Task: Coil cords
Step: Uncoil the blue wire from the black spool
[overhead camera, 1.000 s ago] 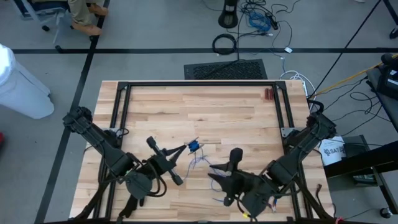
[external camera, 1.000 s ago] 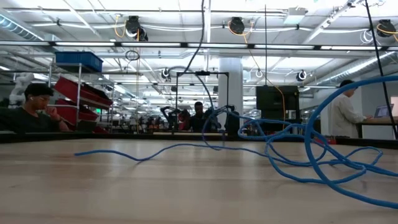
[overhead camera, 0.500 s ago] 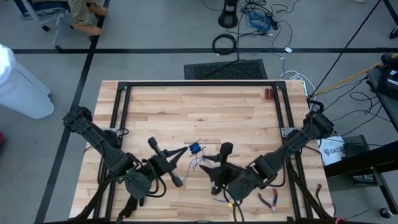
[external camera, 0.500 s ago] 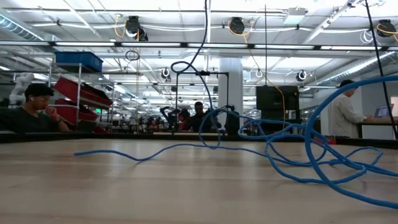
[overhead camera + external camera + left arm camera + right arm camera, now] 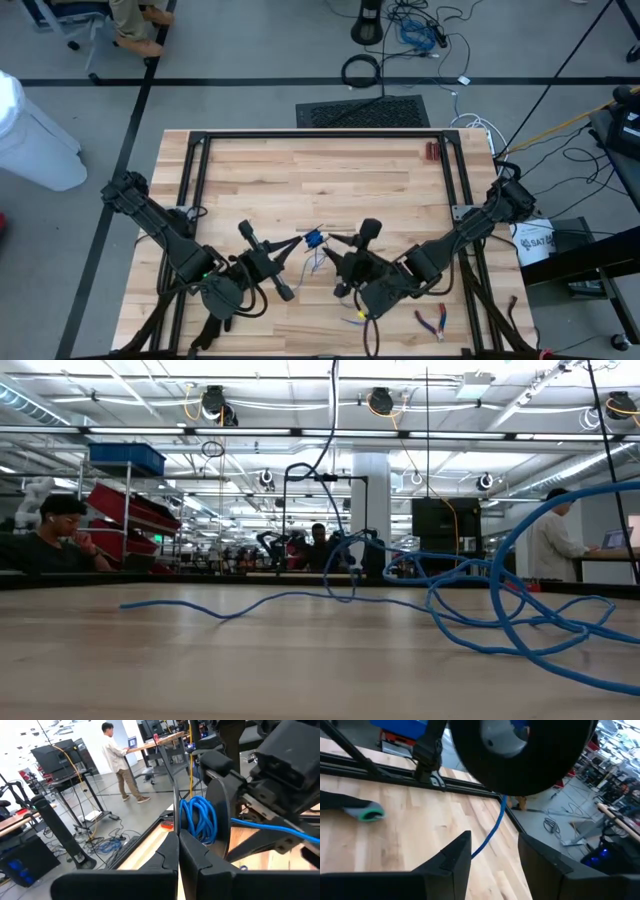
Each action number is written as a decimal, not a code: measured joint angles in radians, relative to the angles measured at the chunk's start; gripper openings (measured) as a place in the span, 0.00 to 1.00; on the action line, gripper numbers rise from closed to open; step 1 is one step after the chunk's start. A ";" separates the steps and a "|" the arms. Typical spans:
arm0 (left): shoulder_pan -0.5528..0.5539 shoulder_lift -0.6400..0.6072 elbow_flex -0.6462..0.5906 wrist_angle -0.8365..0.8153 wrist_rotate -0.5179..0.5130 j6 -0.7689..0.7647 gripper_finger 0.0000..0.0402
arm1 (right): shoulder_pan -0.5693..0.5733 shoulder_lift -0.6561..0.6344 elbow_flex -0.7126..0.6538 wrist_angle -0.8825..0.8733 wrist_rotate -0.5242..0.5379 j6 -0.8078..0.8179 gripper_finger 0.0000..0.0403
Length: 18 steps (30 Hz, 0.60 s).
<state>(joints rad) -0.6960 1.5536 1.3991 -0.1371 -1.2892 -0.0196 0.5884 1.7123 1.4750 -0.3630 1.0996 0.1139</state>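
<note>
Near the front middle of the pale wooden table (image 5: 330,170), the right gripper (image 5: 343,262) stands with fingers spread just beside the thin blue cord (image 5: 318,258), whose coil (image 5: 199,817) the left gripper (image 5: 300,239), fingers pressed together, holds up on a black disc spool (image 5: 520,750).

Overhead straight down, table-level across (room beyond), wrists close, perhaps cord (image 5: 480,600) shared.

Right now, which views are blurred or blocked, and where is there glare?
Low view: thin blue cord near the lens looks soft, ceiling lights glare. Right wrist view: round black spool disc fills the top, blurred. Left wrist view: coiled cord sharp, room behind bright.
</note>
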 joint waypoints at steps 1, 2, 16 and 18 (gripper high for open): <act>0.000 0.000 0.000 0.000 0.000 0.000 0.00 | -0.001 0.000 0.000 0.000 -0.003 0.001 0.36; 0.000 0.000 0.000 0.000 0.000 0.000 0.00 | -0.001 0.000 0.000 0.000 -0.007 0.002 0.36; 0.001 0.000 0.000 -0.002 0.013 0.000 0.00 | -0.065 0.056 0.000 0.061 -0.193 -0.028 0.03; 0.001 0.000 0.000 -0.002 0.013 0.000 0.00 | -0.058 0.054 0.000 0.090 -0.210 -0.046 0.02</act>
<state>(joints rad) -0.6949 1.5536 1.3991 -0.1395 -1.2762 -0.0195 0.5306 1.7665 1.4754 -0.2729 0.8901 0.0682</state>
